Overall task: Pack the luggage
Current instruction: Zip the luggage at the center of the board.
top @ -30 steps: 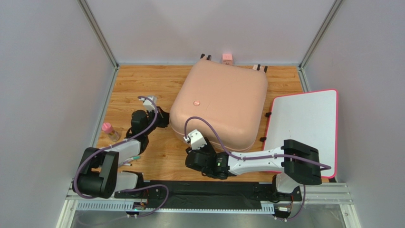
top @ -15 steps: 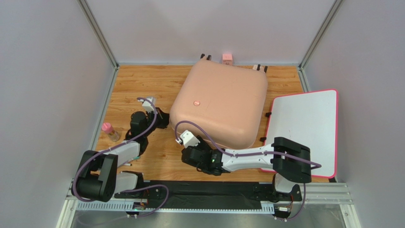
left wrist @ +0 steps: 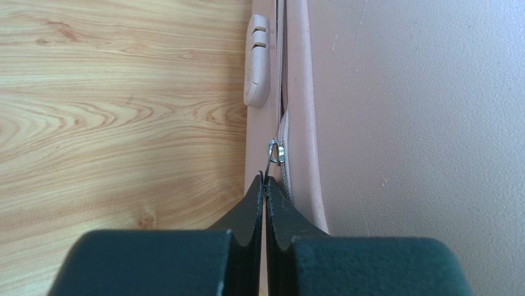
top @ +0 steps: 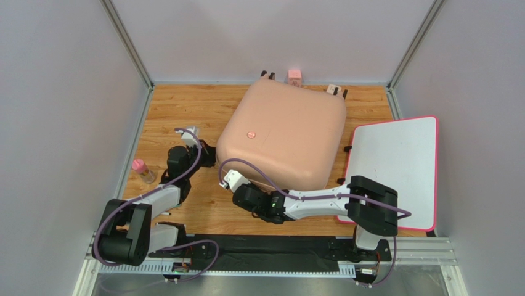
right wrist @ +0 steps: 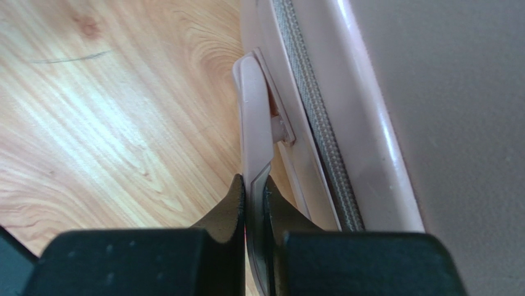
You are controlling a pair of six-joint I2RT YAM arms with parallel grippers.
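The luggage (top: 280,139), a pale pink hard-shell suitcase, lies closed and flat mid-table with its round emblem (top: 251,133) up. At its left edge, my left gripper (top: 211,154) is shut on the small metal zipper pull (left wrist: 272,154), fingertips (left wrist: 265,182) pressed together beside the zipper track. My right gripper (top: 230,175) is at the suitcase's near-left corner. In the right wrist view it (right wrist: 254,182) is shut on a pale pink side handle (right wrist: 251,117) that stands off the shell next to the zipper (right wrist: 314,111).
A flat white board with a pink rim (top: 394,166) lies right of the suitcase. A small pink-capped bottle (top: 142,170) stands near the table's left edge. A small pink box (top: 294,76) sits behind the suitcase. A pale bumper (left wrist: 257,61) sticks out of the shell.
My right arm slid left along the suitcase's near side and its gripper closed on the side handle. The suitcase shifted slightly left. The left gripper stayed shut on the zipper pull.
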